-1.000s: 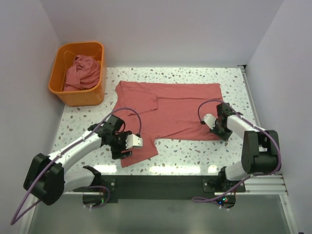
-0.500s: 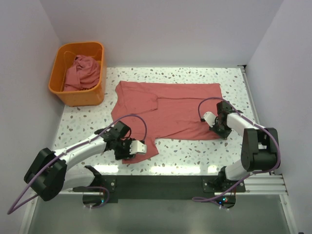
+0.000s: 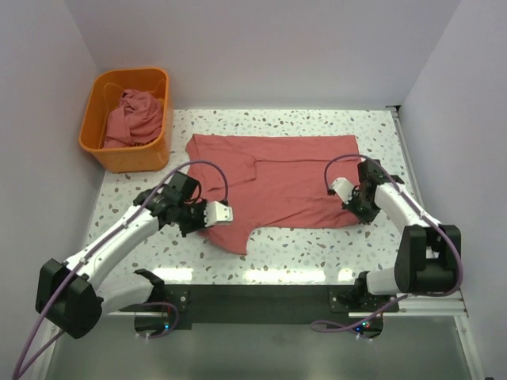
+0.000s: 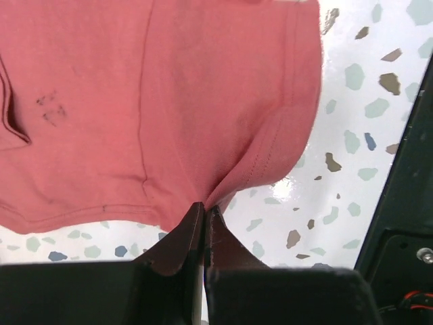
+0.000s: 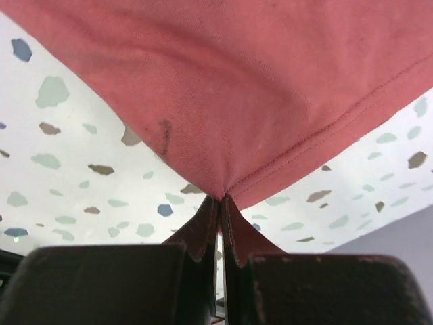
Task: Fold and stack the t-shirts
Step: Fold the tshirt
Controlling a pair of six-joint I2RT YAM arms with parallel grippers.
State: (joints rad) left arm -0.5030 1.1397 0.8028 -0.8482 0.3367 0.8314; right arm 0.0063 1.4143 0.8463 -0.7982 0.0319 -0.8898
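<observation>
A dusty red-pink t-shirt (image 3: 277, 178) lies spread across the middle of the speckled table (image 3: 317, 245). My left gripper (image 3: 204, 226) is shut on the edge of its near-left sleeve; in the left wrist view the cloth (image 4: 169, 101) puckers into the closed tips of the left gripper (image 4: 205, 206). My right gripper (image 3: 361, 212) is shut on the shirt's near-right hem corner; the right wrist view shows the stitched hem (image 5: 237, 81) gathered at the tips of the right gripper (image 5: 221, 198). A second t-shirt (image 3: 133, 115) lies crumpled in the basket.
The orange plastic basket (image 3: 119, 158) stands at the far left corner. Walls close in the table on the left, back and right. A black rail (image 3: 261, 297) with both arm bases runs along the near edge.
The left gripper went from open to shut on the sleeve edge, then drew back and away from the near edge with the sleeve. The right gripper stayed shut on the hem and shifted slightly.
</observation>
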